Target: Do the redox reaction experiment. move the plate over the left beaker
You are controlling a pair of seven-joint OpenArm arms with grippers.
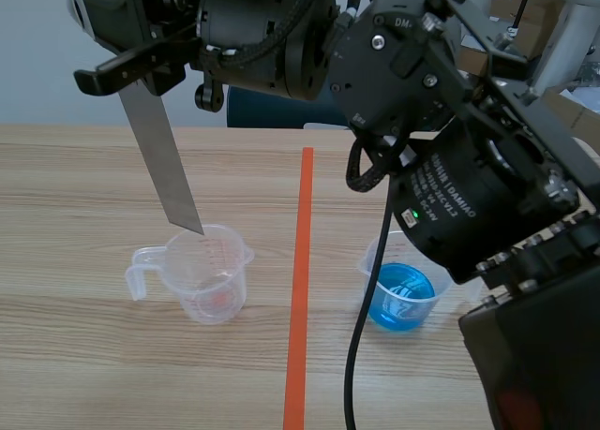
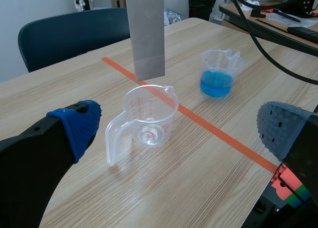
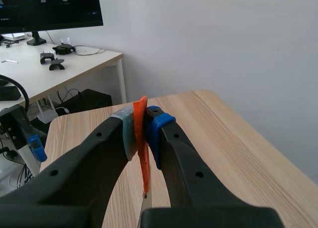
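My right gripper [image 3: 141, 131] is pinching the plate [image 1: 161, 158] by its orange-marked top end, pads pressed flat on both faces so the strip cannot swing or twist. I hold it high and reach across from my right side, because the left beaker [image 1: 208, 271] stands beyond the tape line [image 1: 300, 261] from where that arm comes in. The plate hangs downward, tilted in the scene view, with its lower edge just above the beaker's rim and not yet inside. I judge the move over the beaker to be nearly or fully made.

The left beaker is clear and looks empty, standing upright on the desk [image 1: 75, 196] with its handle turned away from the line. The right beaker [image 1: 403, 294], holding blue liquid, sits well apart on the other side, so the plate stays away from it.

My left gripper [image 2: 181, 128] is spread wide and holds nothing. It waits above the desk, back from the left beaker, probably ready to steady it.
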